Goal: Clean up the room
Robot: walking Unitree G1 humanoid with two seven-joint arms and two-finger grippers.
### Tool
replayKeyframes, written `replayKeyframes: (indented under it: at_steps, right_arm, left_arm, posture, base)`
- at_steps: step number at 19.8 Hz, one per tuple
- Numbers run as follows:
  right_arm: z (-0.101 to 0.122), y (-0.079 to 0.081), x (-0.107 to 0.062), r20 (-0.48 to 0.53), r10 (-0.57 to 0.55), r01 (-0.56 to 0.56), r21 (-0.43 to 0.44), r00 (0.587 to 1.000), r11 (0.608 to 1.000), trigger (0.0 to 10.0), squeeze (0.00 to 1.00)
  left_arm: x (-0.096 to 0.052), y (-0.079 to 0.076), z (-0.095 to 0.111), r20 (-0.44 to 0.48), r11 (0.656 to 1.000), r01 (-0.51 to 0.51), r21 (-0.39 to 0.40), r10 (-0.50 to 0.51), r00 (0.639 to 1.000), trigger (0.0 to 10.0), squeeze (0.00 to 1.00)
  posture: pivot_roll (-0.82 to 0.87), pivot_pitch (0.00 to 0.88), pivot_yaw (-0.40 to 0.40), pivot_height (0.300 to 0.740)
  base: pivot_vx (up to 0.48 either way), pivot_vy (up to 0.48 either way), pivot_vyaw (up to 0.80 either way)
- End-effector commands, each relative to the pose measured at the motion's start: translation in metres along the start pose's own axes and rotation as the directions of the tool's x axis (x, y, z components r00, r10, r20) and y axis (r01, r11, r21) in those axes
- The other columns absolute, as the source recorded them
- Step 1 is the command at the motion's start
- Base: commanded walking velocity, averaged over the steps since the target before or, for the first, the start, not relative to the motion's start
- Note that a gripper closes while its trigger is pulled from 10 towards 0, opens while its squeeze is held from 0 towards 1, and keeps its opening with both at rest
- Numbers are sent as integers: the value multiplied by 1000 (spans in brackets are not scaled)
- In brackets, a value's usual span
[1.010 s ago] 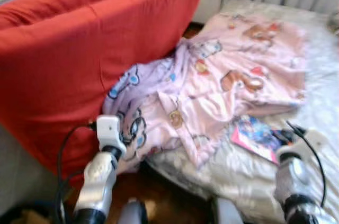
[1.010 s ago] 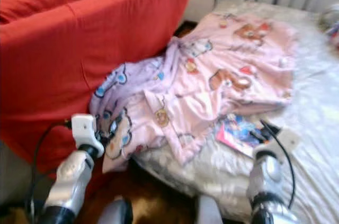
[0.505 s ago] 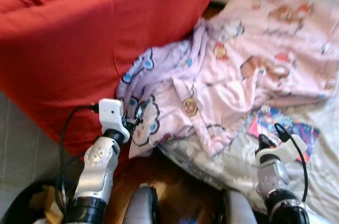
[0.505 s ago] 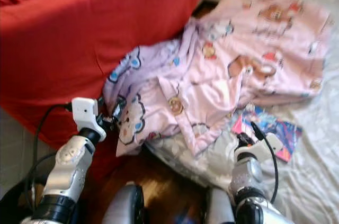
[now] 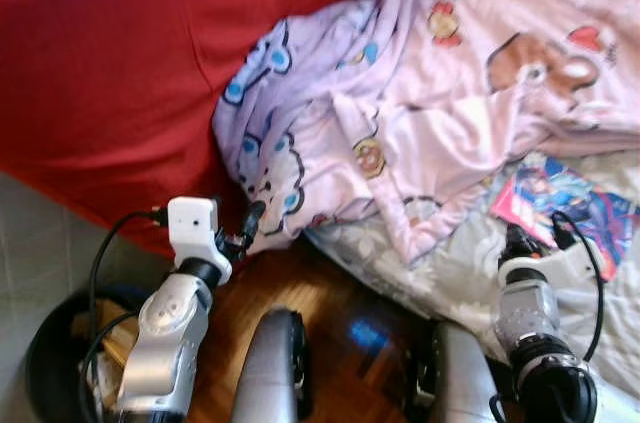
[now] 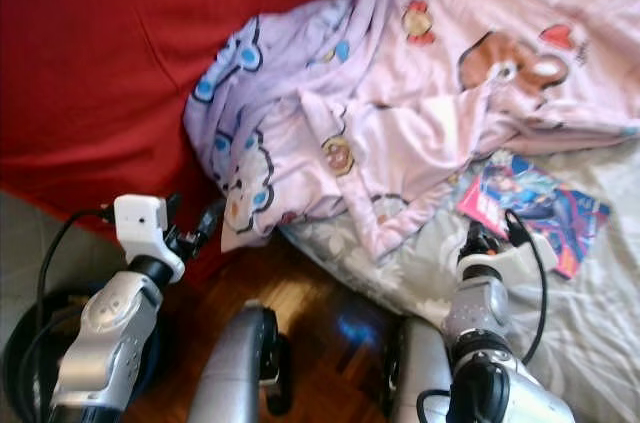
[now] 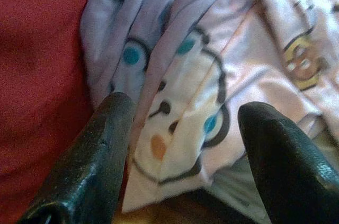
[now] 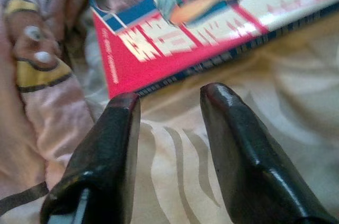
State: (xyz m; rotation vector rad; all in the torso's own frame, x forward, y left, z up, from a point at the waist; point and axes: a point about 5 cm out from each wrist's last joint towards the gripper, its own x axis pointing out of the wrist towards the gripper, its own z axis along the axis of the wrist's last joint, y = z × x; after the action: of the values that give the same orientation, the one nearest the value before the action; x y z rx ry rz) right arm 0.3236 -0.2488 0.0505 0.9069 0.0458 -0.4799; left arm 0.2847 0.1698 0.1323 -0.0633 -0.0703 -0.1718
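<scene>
A pink and lilac cartoon-print blanket [image 5: 420,93] lies rumpled over the bed, and one corner [image 5: 270,198] hangs down beside the red sofa. My left gripper [image 5: 250,223] is open just short of that corner. In the left wrist view the gripper [image 7: 186,105] has its fingers wide apart and the printed cloth [image 7: 201,75] lies ahead of them. A colourful comic magazine [image 5: 560,205] lies flat on the sheet, just beside the blanket's edge. My right gripper [image 5: 515,241] is open just before the magazine's near edge [image 8: 212,49], and nothing is between its fingers [image 8: 119,128].
A red-covered sofa [image 5: 100,53] leans close on the left. A black bin [image 5: 50,353] holding some items stands at lower left. The pale patterned bed sheet [image 5: 450,273] reaches the bed's edge above brown wooden floor [image 5: 330,303]. My own legs [image 5: 270,373] are below.
The camera has tilted down and come closer, bringing the bin and floor into view. Both grippers have come down, the left a little by the blanket corner and the right low by the magazine.
</scene>
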Motion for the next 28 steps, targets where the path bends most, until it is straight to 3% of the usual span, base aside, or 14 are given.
replayKeyframes:
  at_steps: [1, 3, 6, 7, 11, 21, 28]
  right_arm:
    - [-7, -11, -4, -13, -49, 50, 132, 999, 990, 10000, 1000]
    - [-5, -14, -4, 7, -63, 60, 230, 998, 971, 10000, 1000]
    - [-2, -6, -2, 24, 7, -14, 289, 1000, 957, 10000, 1000]
    - [-1, -2, 0, 26, 40, -46, 305, 999, 951, 10000, 0]
    - [12, -1, 3, 83, 65, -91, 350, 994, 932, 10000, 0]
    - [46, -50, -7, 218, -61, -26, 378, 974, 925, 10000, 0]
    - [55, -70, -14, 235, -155, 46, 412, 960, 910, 10000, 0]
  left_arm:
    - [-8, 2, -3, -35, 1000, -13, 2, 13, 999, 10000, 0]
    - [-15, 3, 0, -40, 1000, -16, 6, 16, 999, 10000, 0]
    - [-24, 7, 4, -57, 999, -26, 21, 27, 998, 10000, 0]
    - [-26, 8, 3, -64, 999, -31, 24, 32, 997, 10000, 0]
    - [-33, 8, 7, -79, 999, -37, 27, 39, 996, 10000, 0]
    - [-40, 10, 7, -121, 999, -33, 34, 37, 992, 10000, 0]
    - [-42, 11, 9, -134, 999, -23, 39, 28, 991, 10000, 0]
  posture:
    - [282, 458, 166, 635]
    - [302, 475, 179, 635]
    - [323, 494, 193, 635]
    - [324, 495, 195, 635]
    - [344, 511, 211, 635]
    - [328, 518, 224, 635]
    - [339, 529, 247, 635]
  base:
    - [0, 0, 0]
    - [0, 0, 0]
    - [0, 0, 0]
    - [0, 0, 0]
    - [0, 0, 0]
    - [0, 0, 0]
    - [0, 0, 0]
